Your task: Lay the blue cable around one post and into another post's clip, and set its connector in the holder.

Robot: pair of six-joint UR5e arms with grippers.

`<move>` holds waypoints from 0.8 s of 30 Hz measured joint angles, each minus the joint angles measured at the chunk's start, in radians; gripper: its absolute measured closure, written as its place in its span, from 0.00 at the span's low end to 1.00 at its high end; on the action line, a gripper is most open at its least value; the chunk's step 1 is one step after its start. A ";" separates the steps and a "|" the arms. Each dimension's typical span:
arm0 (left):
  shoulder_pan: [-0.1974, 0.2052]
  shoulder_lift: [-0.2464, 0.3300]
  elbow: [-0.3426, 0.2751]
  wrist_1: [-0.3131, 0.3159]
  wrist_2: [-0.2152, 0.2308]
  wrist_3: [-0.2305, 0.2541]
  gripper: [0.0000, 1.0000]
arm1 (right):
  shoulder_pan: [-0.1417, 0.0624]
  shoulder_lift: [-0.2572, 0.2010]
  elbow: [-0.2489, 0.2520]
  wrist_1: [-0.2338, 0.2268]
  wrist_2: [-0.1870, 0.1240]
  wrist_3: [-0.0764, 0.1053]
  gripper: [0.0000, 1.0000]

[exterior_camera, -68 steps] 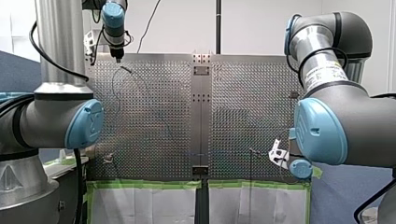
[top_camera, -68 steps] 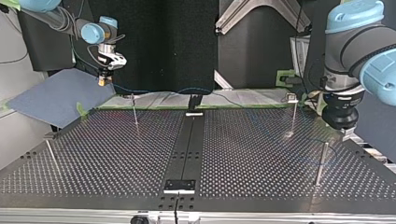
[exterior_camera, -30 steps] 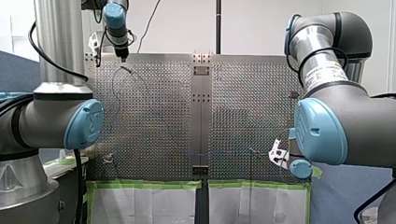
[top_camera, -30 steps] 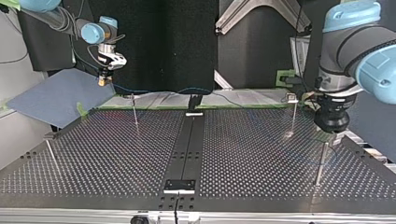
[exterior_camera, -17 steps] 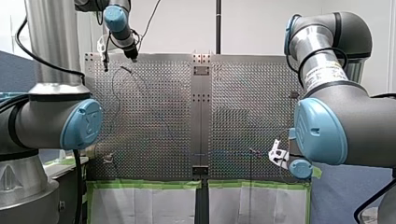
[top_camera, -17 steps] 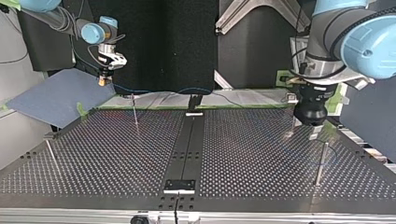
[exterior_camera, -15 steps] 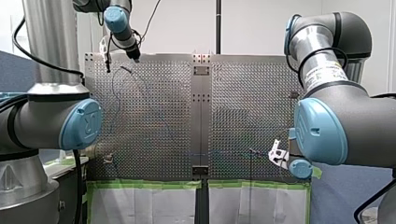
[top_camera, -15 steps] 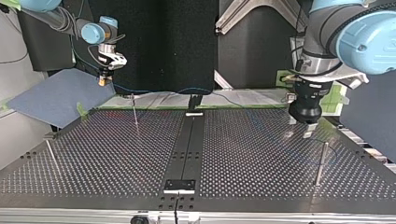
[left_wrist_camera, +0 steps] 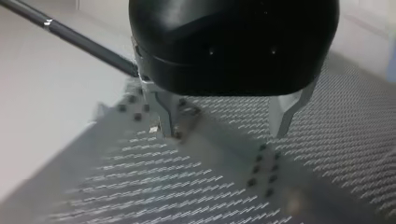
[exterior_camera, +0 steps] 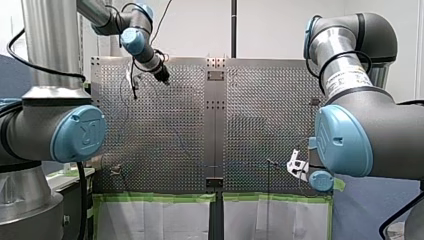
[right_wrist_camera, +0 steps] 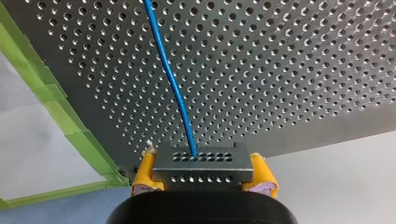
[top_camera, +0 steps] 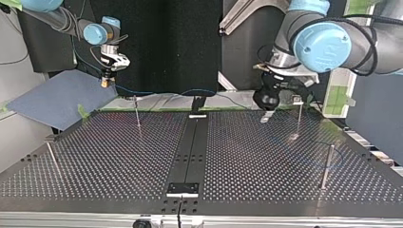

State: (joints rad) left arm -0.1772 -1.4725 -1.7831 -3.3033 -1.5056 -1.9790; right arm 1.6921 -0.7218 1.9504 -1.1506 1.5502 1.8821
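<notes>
My right gripper is shut, its yellow pads clamping the grey perforated connector. The blue cable runs out of the connector ahead over the perforated table. In the top view that gripper hangs past the table's far left corner, and the cable trails along the far edge. My left gripper, black with metal fingers, is open and holds nothing. It hovers over the table near the middle strip, left of a clip-topped post.
Thin posts stand at the top view's far left, near left and near right. A black holder sits on the centre strip at the far edge, another fixture at the near edge. Green tape lines the table's border.
My left arm has swung from the post at the top view's right toward the middle and far side, its gripper still open. My right arm and the connector have stayed put.
</notes>
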 joint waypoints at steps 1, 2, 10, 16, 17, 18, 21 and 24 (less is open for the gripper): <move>-0.008 -0.008 -0.008 0.008 0.008 -0.008 0.00 | 0.000 0.000 0.000 0.001 0.000 -0.002 1.00; -0.016 -0.016 -0.016 0.016 0.016 -0.016 0.00 | 0.000 0.000 0.000 0.003 0.000 -0.006 1.00; -0.093 -0.093 -0.093 0.093 0.034 -0.014 0.00 | 0.000 0.000 0.001 0.009 0.005 -0.025 1.00; -0.143 -0.143 -0.144 0.144 -0.001 0.034 0.00 | 0.000 0.002 0.002 0.022 0.020 -0.068 1.00; -0.152 -0.151 -0.152 0.152 -0.009 0.041 0.00 | 0.000 0.002 0.002 0.021 0.022 -0.078 1.00; -0.163 -0.163 -0.164 0.164 -0.020 0.050 0.00 | 0.000 0.003 0.002 0.020 0.024 -0.085 1.00; -0.192 -0.193 -0.193 0.193 -0.049 0.075 0.00 | -0.002 0.006 0.002 0.012 0.037 -0.110 1.00; -0.211 -0.219 -0.219 0.219 -0.072 0.097 0.00 | -0.007 0.012 0.002 0.011 0.055 -0.133 1.00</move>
State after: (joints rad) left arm -0.3883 -1.6913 -2.0024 -3.0840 -1.5780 -1.8820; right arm 1.6850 -0.7099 1.9521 -1.1396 1.6053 1.7492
